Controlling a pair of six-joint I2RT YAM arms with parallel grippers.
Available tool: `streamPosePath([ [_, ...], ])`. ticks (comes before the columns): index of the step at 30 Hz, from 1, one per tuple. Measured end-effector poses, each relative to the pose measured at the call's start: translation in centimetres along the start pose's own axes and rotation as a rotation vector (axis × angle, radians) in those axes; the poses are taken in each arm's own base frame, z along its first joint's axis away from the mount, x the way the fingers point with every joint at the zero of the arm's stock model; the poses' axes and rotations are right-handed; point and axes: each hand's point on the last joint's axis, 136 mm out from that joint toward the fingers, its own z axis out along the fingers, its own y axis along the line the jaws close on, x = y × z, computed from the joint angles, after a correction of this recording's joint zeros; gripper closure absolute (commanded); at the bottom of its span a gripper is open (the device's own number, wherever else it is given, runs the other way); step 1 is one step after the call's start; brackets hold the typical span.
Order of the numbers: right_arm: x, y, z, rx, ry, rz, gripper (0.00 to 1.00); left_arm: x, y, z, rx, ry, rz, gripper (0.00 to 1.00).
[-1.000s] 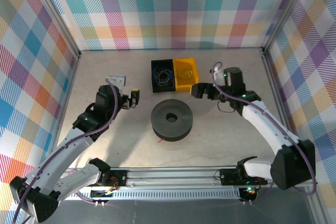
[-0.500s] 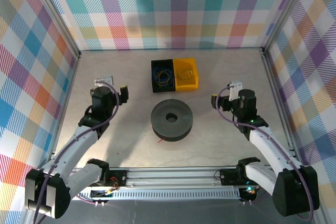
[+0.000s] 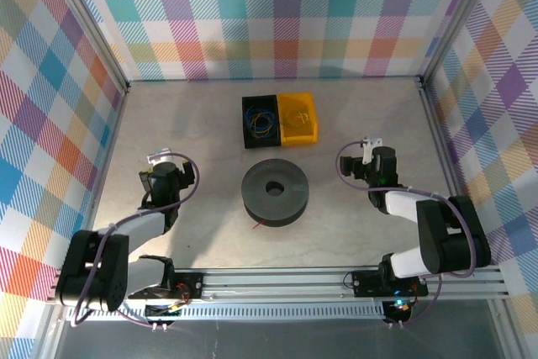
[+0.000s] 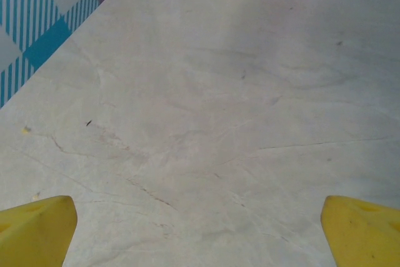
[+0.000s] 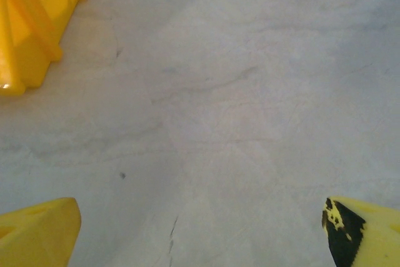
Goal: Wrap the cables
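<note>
1. The bench [image 3: 168,107] is a pale grey, marbled surface fenced in by plaid walls, with both arms folded low near its near edge.
2. A black spool [image 3: 275,193] lies flat in the middle of the bench, its round centre hole facing up.
3. Just beyond the spool, towards the far edge, two small bins stand side by side and touching: a black bin [image 3: 247,132] on the left and a yellow bin [image 3: 313,128] on the right.
4. The cables [image 3: 261,122] sit in the black bin as a loose tangle of thin coloured loops; a faint thin loop also lies inside the yellow bin.
5. One short red-orange strand [image 3: 262,224] pokes out onto the bench at the near rim of the spool.
6. The left gripper [image 3: 183,176] hangs low over bare bench between the spool and the left edge, well apart from the spool.
7. From its wrist camera, the left gripper [image 4: 200,236] is spread wide: the two yellow fingertips [image 4: 34,229] sit at the bottom corners with nothing but bare bench between them.
8. The right gripper [image 3: 355,167] sits on the opposite side, between the spool and the right edge, also clear of the spool.
9. In the right wrist view, the right gripper [image 5: 200,232] is likewise released and empty, its yellow fingertips [image 5: 37,232] far apart, the right-hand one with a scuffed black patch.
10. A corner of the yellow bin [image 5: 25,23] shows at the upper left of that view, apart from the fingers.
</note>
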Motion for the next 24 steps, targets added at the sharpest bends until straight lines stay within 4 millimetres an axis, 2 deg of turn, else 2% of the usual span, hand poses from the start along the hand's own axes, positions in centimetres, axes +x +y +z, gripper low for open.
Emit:
streamPosePath([
  [7, -0.3, -2.5, 1.0, 0.034, -0.037, 0.058, 0.01, -0.1, -1.3, 3.1, 0.054, -0.011, -0.041, 0.00],
  [10, -0.5, -2.8, 1.3, 0.016, -0.059, 0.075, 0.01, 0.9, -2.6, 4.5, 0.099, 0.013, -0.030, 0.00],
  [13, -0.7, -2.6, 1.3, -0.001, -0.068, 0.080, 0.01, 1.6, -3.2, 4.7, 0.132, 0.029, -0.025, 0.00],
  [24, -1.5, -2.3, 1.2, -0.031, -0.099, 0.086, 0.01, 0.4, -3.9, 4.7, 0.169, -0.010, -0.038, 0.00],
])
